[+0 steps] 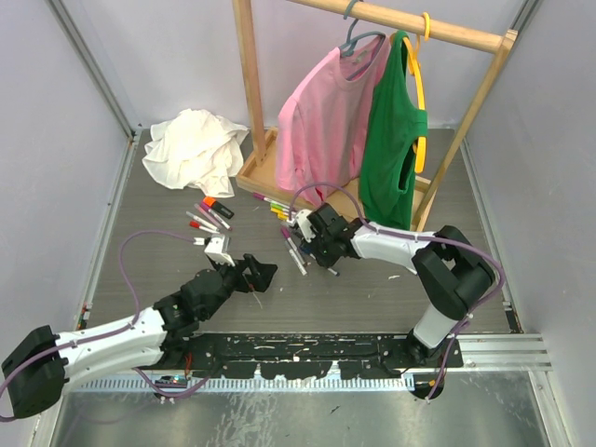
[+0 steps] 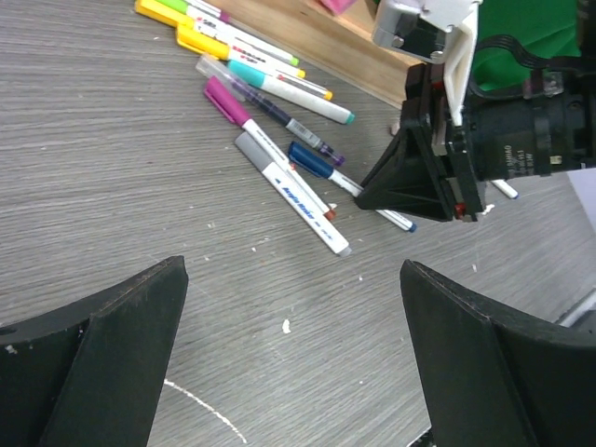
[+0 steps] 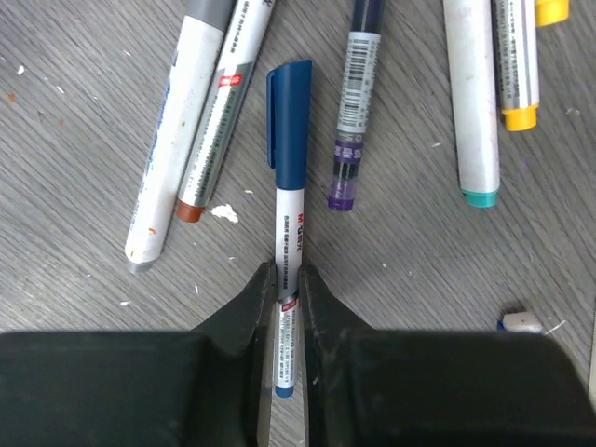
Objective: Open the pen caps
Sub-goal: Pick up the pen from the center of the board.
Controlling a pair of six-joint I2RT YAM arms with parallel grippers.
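Observation:
My right gripper [image 3: 285, 275] is shut on the barrel of a white pen [image 3: 288, 233] that lies on the table, its dark blue cap [image 3: 289, 112] still on and pointing away from me. Other capped pens lie beside it: a grey-capped one [image 3: 209, 102], a purple one [image 3: 352, 112], a teal-ended one [image 3: 475, 102]. In the top view the right gripper [image 1: 317, 244] is low over the middle pen cluster [image 1: 291, 244]; a second cluster [image 1: 209, 216] lies to the left. My left gripper [image 1: 256, 273] is open and empty, well above the table. The left wrist view shows its wide gap [image 2: 293, 279], the blue-capped pen [image 2: 312, 160] and the right gripper [image 2: 419, 177].
A crumpled white cloth [image 1: 194, 149] lies at the back left. A wooden clothes rack [image 1: 250, 112] stands at the back with a pink shirt [image 1: 321, 116] and a green top [image 1: 396, 140] hanging. Yellow pens [image 1: 272, 207] lie by its base.

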